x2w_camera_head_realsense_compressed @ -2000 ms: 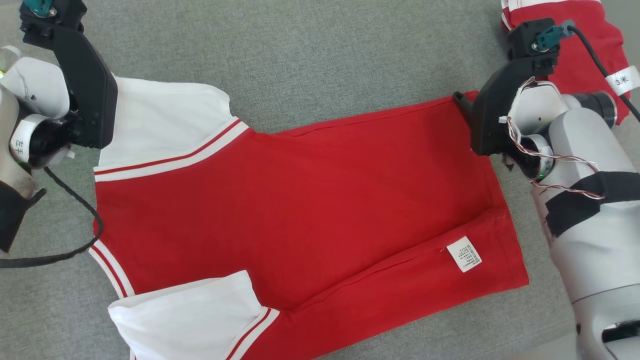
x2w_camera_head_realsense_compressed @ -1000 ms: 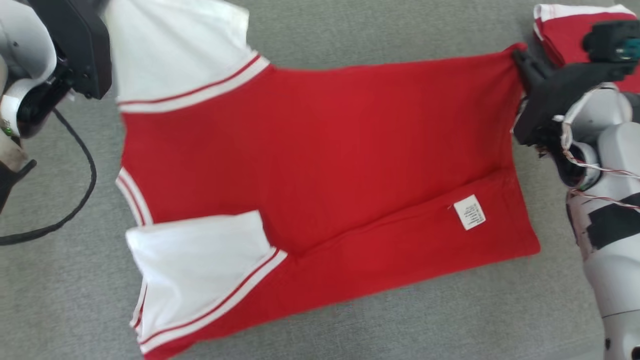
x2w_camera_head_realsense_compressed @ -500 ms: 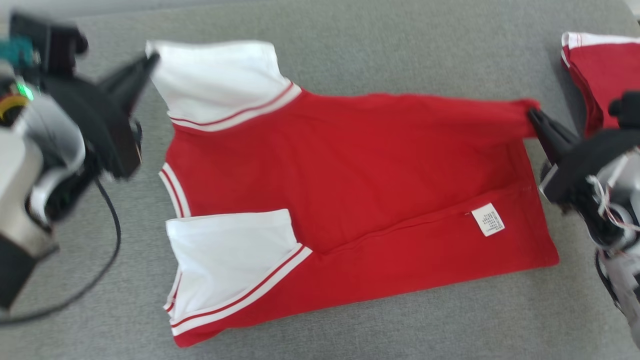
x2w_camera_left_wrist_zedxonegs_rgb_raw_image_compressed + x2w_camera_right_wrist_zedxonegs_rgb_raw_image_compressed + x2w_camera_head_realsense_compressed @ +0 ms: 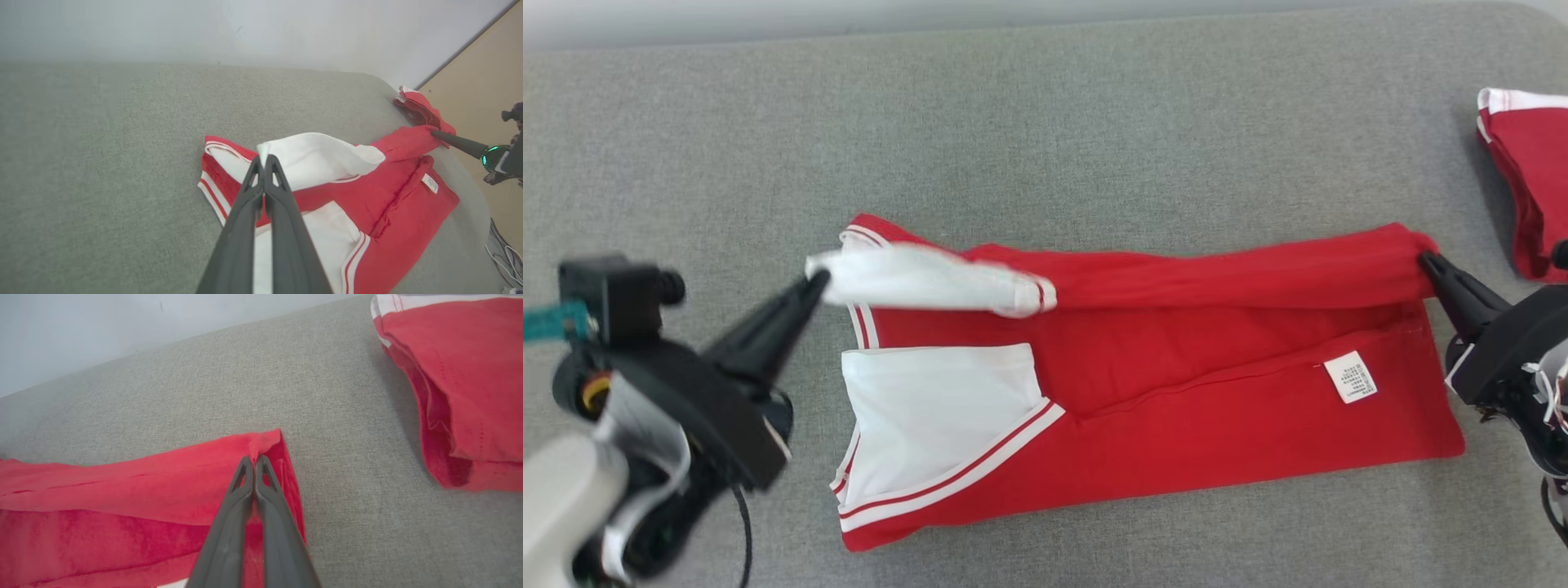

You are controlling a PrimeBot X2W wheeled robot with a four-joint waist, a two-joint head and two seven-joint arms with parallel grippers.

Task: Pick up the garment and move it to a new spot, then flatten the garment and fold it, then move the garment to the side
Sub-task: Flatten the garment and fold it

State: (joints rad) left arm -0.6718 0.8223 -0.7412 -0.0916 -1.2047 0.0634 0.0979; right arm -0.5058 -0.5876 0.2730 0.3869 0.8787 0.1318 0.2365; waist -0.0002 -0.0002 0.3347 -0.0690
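The garment [image 4: 1176,392] is a red shirt with white sleeves, lying across the grey cushion. Its far long edge is lifted and drawn toward me over the body. My left gripper [image 4: 818,280] is shut on the tip of the far white sleeve [image 4: 915,279], seen up close in the left wrist view [image 4: 261,159]. My right gripper [image 4: 1423,260] is shut on the far hem corner [image 4: 261,443] at the right end. The near sleeve [image 4: 931,416] lies flat, and a white label [image 4: 1350,376] shows near the hem.
Another folded red and white garment [image 4: 1527,180] lies at the cushion's right end, close to my right arm. The grey cushion [image 4: 1045,131] stretches bare behind the shirt, ending at a pale wall. Cables [image 4: 504,257] lie on the floor beyond the right end.
Both grippers have pulled the shirt's far edge toward me, so the far sleeve and hem now fold over the red body. The head camera has also shifted, showing more cushion behind.
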